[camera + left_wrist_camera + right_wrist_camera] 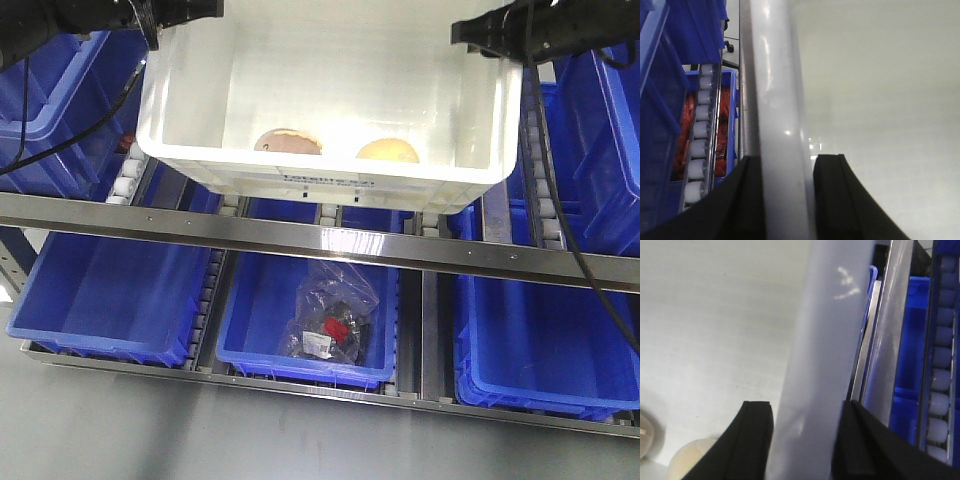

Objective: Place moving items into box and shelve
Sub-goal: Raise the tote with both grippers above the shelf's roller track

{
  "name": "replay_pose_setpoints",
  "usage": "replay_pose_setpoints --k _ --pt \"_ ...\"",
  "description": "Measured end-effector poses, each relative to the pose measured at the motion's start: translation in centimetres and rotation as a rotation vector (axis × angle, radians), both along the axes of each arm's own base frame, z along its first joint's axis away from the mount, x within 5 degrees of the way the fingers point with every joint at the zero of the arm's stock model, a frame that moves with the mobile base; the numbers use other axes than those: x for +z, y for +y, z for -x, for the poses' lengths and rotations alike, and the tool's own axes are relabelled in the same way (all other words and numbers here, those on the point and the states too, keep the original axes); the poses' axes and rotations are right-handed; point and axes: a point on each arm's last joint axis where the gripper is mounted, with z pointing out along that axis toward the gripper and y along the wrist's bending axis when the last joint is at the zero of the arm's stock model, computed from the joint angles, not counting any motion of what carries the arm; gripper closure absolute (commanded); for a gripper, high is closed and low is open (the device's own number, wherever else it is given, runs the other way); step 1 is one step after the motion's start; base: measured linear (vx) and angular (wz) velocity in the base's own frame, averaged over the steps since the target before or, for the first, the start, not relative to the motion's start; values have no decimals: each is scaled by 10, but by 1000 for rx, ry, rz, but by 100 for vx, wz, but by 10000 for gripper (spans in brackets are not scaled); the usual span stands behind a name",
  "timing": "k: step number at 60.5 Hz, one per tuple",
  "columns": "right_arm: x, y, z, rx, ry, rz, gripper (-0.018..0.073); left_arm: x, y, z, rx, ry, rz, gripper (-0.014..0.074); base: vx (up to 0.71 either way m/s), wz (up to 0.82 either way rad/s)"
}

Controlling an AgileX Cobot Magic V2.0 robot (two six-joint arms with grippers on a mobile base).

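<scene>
The white box [330, 182] hangs tilted above the shelf's upper level, its front rim over the metal rail. Inside it, near the front wall, lie the two moving items: a pinkish-brown lump [287, 141] and a pale yellow lump [387, 151]. My left gripper [150, 30] is shut on the box's left wall [780, 100], one finger on each side, as the left wrist view shows [788, 165]. My right gripper [490, 35] clamps the right wall [830, 340] the same way [807, 410]. The yellow lump [690, 457] shows beside its inner finger.
Blue bins [110, 290] fill the shelf levels. The middle lower bin holds a clear bag of dark parts [330, 325]. A metal rail [300, 235] crosses just under the box. Roller tracks [697, 145] run between bins, and one bin holds red items [687, 115].
</scene>
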Motion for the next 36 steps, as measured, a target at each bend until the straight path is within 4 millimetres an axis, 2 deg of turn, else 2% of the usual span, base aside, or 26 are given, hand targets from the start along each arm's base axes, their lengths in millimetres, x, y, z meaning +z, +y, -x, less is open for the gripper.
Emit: replay_pose_setpoints --k 13,36 --pt "-9 0 -3 1 24 4 561 -7 -1 -3 0 12 -6 603 0 0" --pt "-9 0 -3 0 24 2 561 -11 -1 -5 1 14 -6 603 0 0"
